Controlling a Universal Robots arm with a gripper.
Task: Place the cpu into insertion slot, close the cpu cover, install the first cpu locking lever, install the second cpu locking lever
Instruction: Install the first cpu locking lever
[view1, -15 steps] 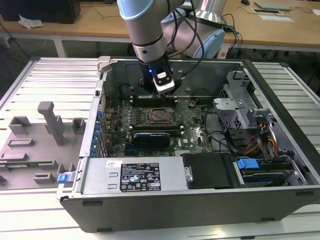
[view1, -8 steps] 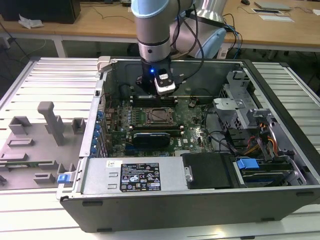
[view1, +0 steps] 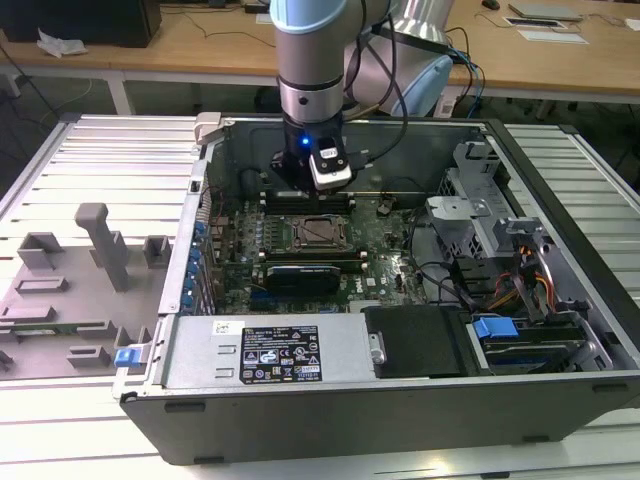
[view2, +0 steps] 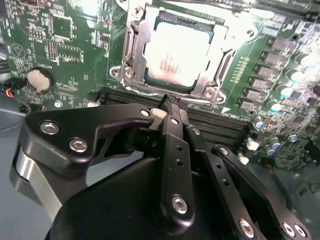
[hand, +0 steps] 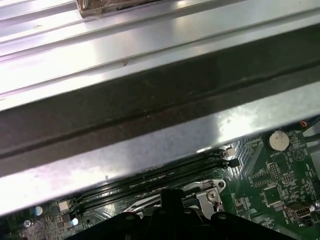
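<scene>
The cpu is seen already seated in the insertion slot, in the upper centre of the second wrist view, with the cpu cover lying flat around it as a silver frame. In the exterior view the slot sits at mid-frame inside the open computer case, which rests on the bench. The tool is held just above the black memory slots, beside the far edge of the socket, above it in the frame; its fingers are drawn together with nothing gripped between them. The placing and cover steps are judged done, and the locking-lever step is judged to be in hand. A fine, well-aimed press on a thin lever beside the cover is called for; the lever itself cannot be made out clearly.
</scene>
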